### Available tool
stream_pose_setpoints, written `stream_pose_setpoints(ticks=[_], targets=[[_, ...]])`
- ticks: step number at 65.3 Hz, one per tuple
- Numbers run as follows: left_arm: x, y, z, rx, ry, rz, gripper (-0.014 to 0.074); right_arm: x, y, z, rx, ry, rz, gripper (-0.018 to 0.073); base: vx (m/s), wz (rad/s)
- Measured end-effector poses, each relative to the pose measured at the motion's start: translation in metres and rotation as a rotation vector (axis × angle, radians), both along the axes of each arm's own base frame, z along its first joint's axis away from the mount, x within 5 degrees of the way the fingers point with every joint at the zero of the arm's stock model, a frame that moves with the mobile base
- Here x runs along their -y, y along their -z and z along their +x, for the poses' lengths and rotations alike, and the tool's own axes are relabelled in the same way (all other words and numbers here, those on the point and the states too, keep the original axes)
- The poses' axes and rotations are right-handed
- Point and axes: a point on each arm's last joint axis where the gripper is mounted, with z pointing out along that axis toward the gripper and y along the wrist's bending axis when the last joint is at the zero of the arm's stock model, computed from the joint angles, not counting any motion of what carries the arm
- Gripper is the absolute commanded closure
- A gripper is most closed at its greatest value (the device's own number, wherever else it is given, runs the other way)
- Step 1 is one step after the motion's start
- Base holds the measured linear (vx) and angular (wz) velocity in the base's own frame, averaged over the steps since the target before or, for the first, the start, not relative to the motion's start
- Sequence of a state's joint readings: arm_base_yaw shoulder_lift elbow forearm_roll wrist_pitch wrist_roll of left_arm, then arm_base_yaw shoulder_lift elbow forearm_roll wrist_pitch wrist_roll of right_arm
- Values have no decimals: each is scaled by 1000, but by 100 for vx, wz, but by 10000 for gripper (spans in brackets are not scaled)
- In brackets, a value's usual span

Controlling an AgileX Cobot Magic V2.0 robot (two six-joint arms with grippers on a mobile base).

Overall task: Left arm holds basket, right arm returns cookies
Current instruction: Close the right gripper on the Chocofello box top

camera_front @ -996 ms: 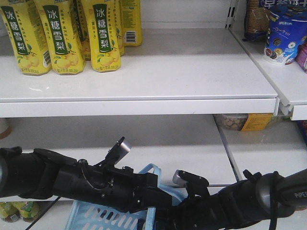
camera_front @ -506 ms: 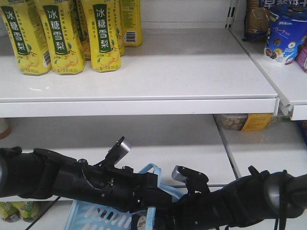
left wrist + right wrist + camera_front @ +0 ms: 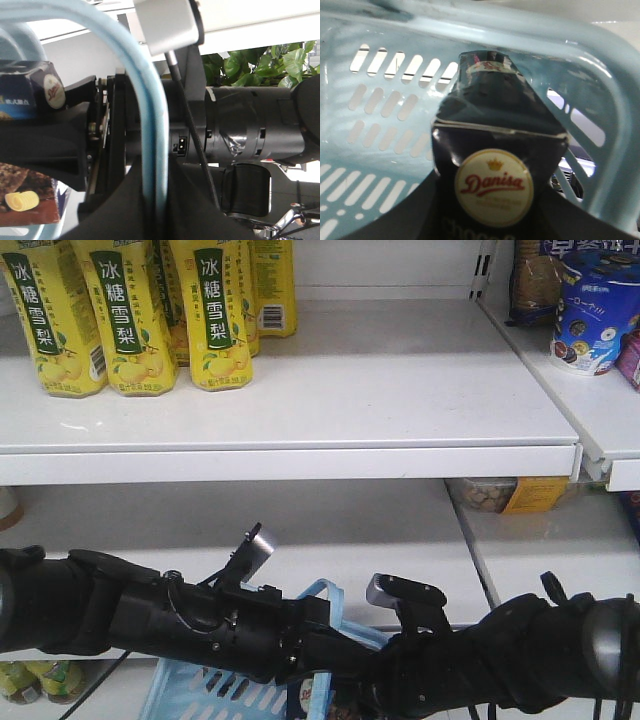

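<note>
front view: two arms cross low in frame, in front of the lower shelf (image 3: 400, 540). left arm (image 3: 150, 615) comes in from the left, one silver block (image 3: 262, 540) on top. right arm (image 3: 520, 655) comes in from the right, grey bracket (image 3: 385, 590) raised. one basket (image 3: 200, 695) hangs below them, loop handle up. both grippers meet at the basket rim, part of the cookie box showing below them. upper shelf, left end: three yellow bottles (image 3: 215, 315) in the front row, more behind. one blue tub (image 3: 595, 315) on the next shelf to the right.

left wrist view: basket handle runs top to bottom and is clamped in the left gripper (image 3: 155, 215), closed on it. one box of cookies (image 3: 25, 100) at the left edge, inside the loop, long axis left-right in frame, round logo high, cookie picture low. a black finger crosses its face. plant (image 3: 250, 65) behind.

right wrist view: right gripper (image 3: 490, 225) is closed on the cookies, dark fingers at both sides. long axis points away from the camera, flap end far, "danisa" logo facing the lens. slotted basket wall surrounds it.
</note>
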State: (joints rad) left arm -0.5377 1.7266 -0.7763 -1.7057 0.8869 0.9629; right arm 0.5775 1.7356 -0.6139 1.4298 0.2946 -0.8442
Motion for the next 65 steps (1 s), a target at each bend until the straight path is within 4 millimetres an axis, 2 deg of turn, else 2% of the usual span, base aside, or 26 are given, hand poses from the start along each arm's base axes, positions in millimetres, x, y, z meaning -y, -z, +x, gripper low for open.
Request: stream_pose_setpoints(ticks=[12,24,38,52,65], targets=[[0,1,0,11,-3,21,603,15,9,-17,-30,33,-52,330,0,0],[0,4,0,14,10,36,603,29,7,-30,-14,71,-82,330,0,0],[0,4,0,14,10,36,603,39,-9,-45,48,64,-61,330,0,0],[0,4,0,12,6,33,603,55,-26,-67,121,74,-14,328,0,0],[0,4,0,12,2,33,603,66,-54,-81,260,99,75,325,0,0]])
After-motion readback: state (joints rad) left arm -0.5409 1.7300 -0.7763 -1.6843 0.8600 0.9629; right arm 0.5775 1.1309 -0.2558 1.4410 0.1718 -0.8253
